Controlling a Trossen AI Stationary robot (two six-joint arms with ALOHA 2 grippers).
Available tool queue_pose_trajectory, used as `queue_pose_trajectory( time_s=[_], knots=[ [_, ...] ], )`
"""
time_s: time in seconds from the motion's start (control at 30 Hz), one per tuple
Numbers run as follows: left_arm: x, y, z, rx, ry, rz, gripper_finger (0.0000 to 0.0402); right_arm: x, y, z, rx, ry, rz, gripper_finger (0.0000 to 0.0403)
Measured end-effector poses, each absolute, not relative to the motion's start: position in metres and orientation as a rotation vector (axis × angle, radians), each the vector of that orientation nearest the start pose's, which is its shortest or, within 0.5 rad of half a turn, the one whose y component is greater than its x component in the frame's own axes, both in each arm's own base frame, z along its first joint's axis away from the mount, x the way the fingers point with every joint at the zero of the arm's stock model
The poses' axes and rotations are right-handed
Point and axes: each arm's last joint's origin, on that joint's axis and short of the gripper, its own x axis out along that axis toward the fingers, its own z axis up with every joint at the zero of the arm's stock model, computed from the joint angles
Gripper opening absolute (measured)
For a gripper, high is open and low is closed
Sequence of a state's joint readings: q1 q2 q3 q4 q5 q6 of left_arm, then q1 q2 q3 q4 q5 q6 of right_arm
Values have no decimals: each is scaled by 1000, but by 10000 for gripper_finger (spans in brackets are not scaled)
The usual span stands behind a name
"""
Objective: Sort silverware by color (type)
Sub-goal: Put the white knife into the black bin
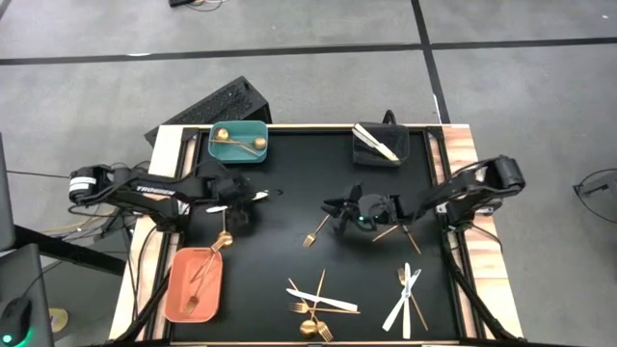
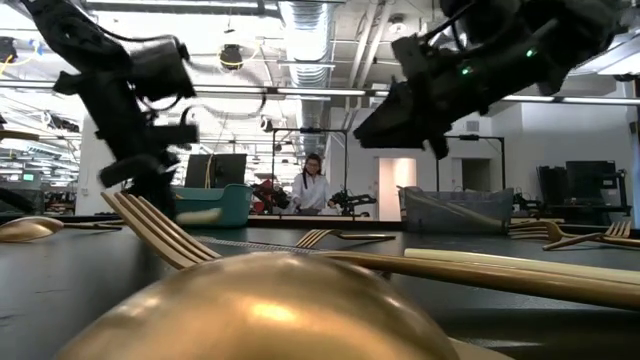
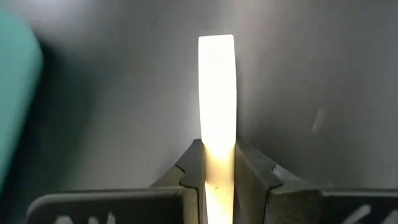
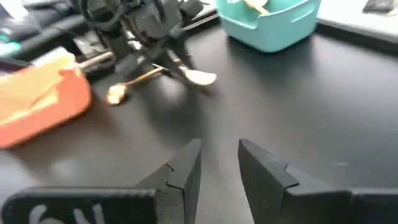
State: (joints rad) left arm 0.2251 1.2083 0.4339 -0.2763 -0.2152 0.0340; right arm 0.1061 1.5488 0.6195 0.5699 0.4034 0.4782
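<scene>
Pinching a white knife [image 3: 216,93] between the closed fingers of the left gripper [image 3: 217,180], near the table's [image 1: 289,183] left edge, just beside the teal bin [image 1: 238,142]. Needing a firm, level carry toward the dark bin [image 1: 379,146]. Hovering mid-table, right gripper [image 4: 219,168], fingers parted, empty.

Dark arms [image 1: 154,193], white lettering, green light

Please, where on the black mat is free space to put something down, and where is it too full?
Free: the mat between the teal bin and the dark bin, and right of the salmon bin. Crowded: the near edge, with gold forks and white knives.
</scene>
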Motion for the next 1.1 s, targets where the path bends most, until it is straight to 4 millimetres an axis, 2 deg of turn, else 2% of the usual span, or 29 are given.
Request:
queue_pose_trajectory(
  time_s=[0.17,0.37,0.5,0.63,0.83,1.1],
  knots=[
    [207,32,154,241,840,398,44,314,15,156,549,142,-326,134],
    [220,11,168,441,676,342,46,331,12,142,598,59,-219,134],
    [222,3,169,508,657,327,46,350,15,146,525,14,-133,143],
    [225,0,167,530,671,334,47,369,17,153,471,-16,-95,176],
    [227,-8,153,633,749,358,48,385,-3,152,536,127,-192,225],
    [232,-14,143,675,763,368,48,389,-18,150,560,198,-244,208]
  ],
)
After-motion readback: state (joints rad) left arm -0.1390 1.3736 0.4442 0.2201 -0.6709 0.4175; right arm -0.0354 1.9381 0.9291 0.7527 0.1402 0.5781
